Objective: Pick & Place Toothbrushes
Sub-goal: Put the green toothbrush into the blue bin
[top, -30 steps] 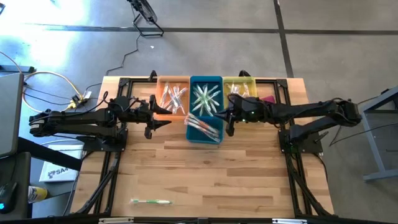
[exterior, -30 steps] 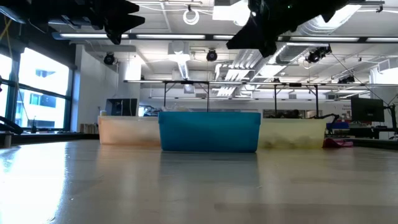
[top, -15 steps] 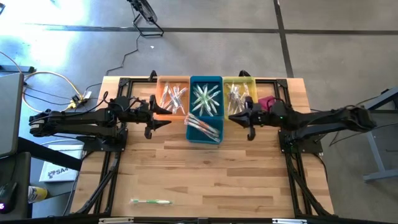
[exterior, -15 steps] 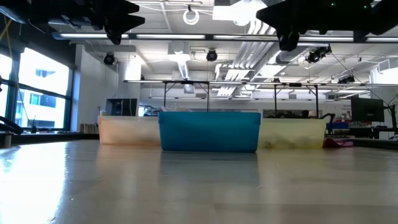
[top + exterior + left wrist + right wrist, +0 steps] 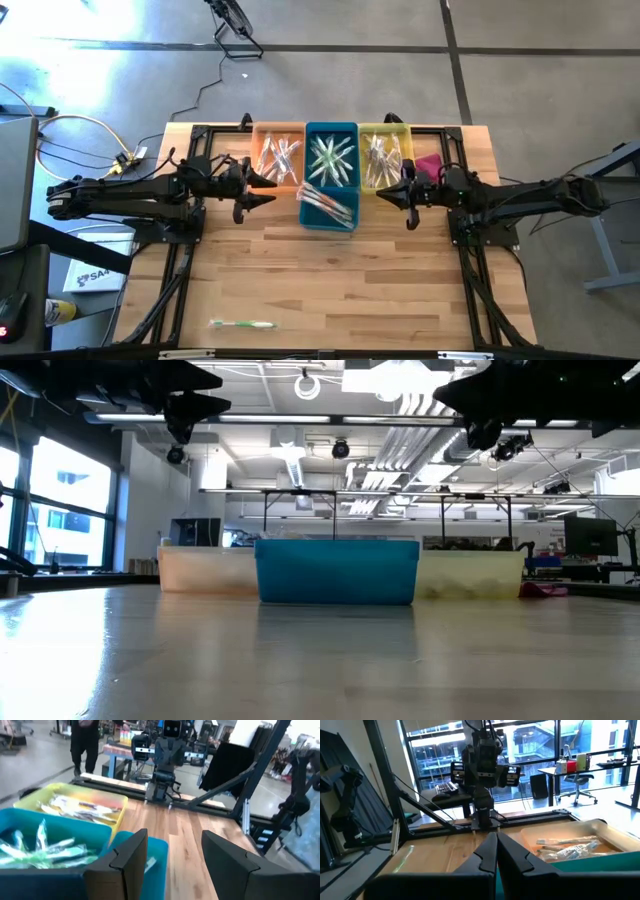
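Wrapped toothbrushes lie in three bins at the table's far edge: an orange bin (image 5: 278,156), a blue bin (image 5: 331,176) with green-handled ones (image 5: 45,851), and a yellow bin (image 5: 385,156). One green toothbrush (image 5: 242,323) lies flat on the table near its near edge. My left gripper (image 5: 272,189) is open and empty, high above the table beside the orange bin's near end; its wrist view shows the gap (image 5: 173,837). My right gripper (image 5: 380,192) is shut and empty (image 5: 496,836), high above the table just in front of the yellow bin.
A pink cloth (image 5: 428,163) lies right of the yellow bin. Black frame rails run along the table's left and right sides (image 5: 180,260). The wide wooden middle of the table (image 5: 330,280) holds only the single toothbrush.
My right gripper has drawn back from over the blue bin toward the table's right edge and now hangs in front of the yellow bin.
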`<move>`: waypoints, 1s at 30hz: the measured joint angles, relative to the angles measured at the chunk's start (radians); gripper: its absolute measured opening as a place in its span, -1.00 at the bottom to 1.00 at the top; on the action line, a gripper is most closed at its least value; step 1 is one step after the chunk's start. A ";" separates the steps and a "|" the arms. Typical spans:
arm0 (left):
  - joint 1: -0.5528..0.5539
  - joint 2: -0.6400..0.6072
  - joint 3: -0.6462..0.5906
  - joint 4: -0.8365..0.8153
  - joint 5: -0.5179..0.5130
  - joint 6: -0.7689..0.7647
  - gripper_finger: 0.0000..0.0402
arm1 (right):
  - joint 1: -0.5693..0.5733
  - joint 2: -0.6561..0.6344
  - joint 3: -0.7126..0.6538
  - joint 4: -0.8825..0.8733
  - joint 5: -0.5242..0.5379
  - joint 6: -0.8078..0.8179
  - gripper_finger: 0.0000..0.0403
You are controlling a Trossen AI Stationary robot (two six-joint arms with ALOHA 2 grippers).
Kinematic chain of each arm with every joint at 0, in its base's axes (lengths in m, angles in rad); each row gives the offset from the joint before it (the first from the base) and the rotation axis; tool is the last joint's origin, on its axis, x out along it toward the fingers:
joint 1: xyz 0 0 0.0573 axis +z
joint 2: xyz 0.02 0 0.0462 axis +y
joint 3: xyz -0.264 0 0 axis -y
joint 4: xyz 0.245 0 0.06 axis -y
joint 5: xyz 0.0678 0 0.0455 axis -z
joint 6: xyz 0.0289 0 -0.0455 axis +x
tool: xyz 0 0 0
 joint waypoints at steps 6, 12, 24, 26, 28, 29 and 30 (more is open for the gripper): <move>0.000 0.000 0.001 0.006 0.000 -0.170 -0.08 | 0.000 0.000 -0.008 -0.008 0.001 -0.017 -0.99; -0.003 0.000 0.001 0.006 0.003 -0.280 -0.08 | 0.000 0.000 -0.008 -0.008 0.096 -0.028 -0.99; -0.391 0.088 0.035 0.031 -0.244 -0.182 -0.08 | 0.000 0.000 -0.008 0.003 0.126 -0.022 -0.99; -0.467 0.126 0.066 -0.014 -0.333 -0.186 -0.08 | 0.000 0.000 -0.008 0.006 0.127 -0.017 -0.99; -0.539 0.168 0.102 -0.058 -0.407 -0.195 -0.08 | 0.000 0.000 -0.008 0.006 0.128 -0.016 -0.99; -0.571 0.190 0.126 -0.080 -0.433 -0.196 -0.08 | 0.000 0.000 -0.008 0.006 0.128 -0.016 -0.99; -0.602 0.213 0.154 -0.101 -0.449 -0.195 -0.08 | 0.000 0.000 -0.008 0.006 0.128 -0.016 -0.99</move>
